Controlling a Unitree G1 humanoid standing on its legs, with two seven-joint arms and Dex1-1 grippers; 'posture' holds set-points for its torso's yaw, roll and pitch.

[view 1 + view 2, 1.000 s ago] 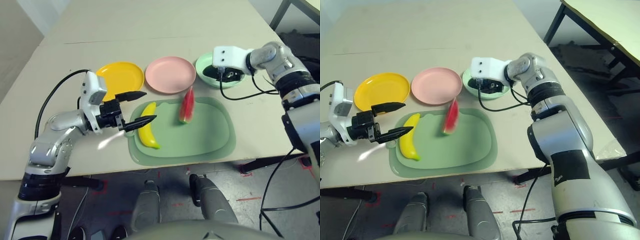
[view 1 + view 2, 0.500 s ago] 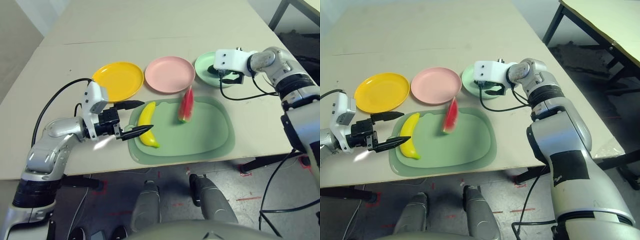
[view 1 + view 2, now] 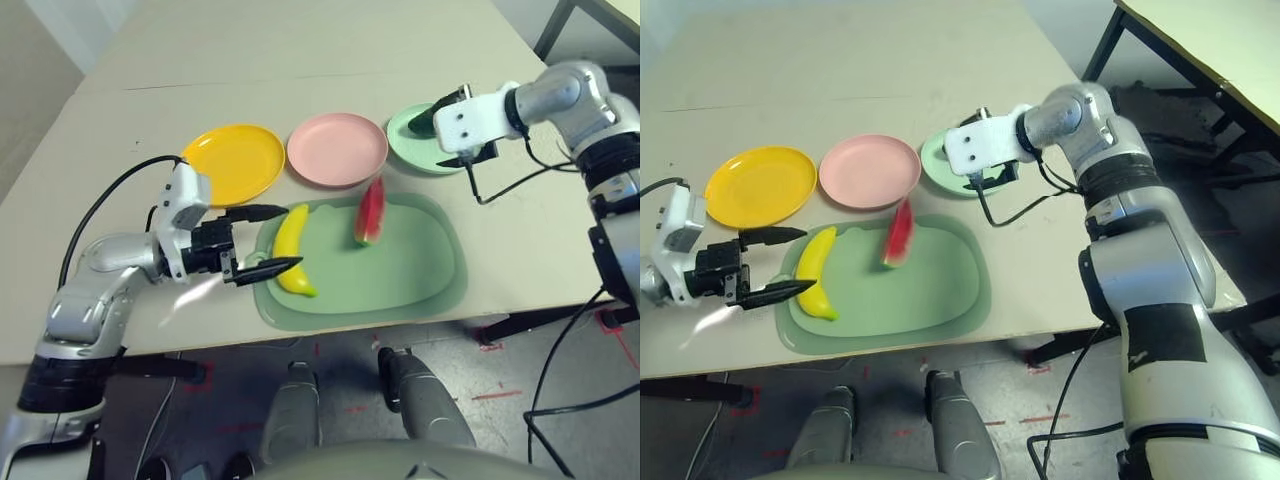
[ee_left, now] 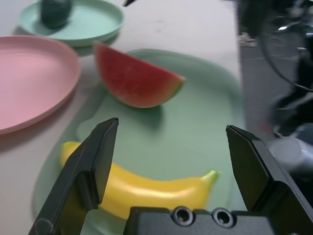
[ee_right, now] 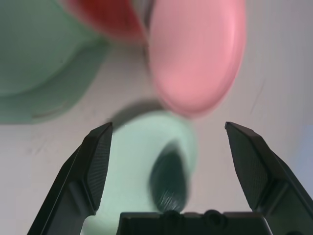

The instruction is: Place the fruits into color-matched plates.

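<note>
Large pale green rounded mat (image 3: 400,270) is topped by a smooth curved yellow banana (image 3: 290,248) and red watermelon wedge (image 3: 369,212). Dark oval avocado (image 4: 55,11) is seated in the glossy mint plate (image 4: 93,24). Left gripper (image 3: 262,240) and right gripper (image 5: 171,147) are spread wide, nothing held.

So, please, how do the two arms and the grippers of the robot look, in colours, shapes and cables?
Both arms are silver metal with rounded segments and dark bands at the joints. Each wrist carries a white boxy housing with a black cable looping back to the arm. The left gripper and right gripper each have two black, tapered fingers on a black base.
</note>
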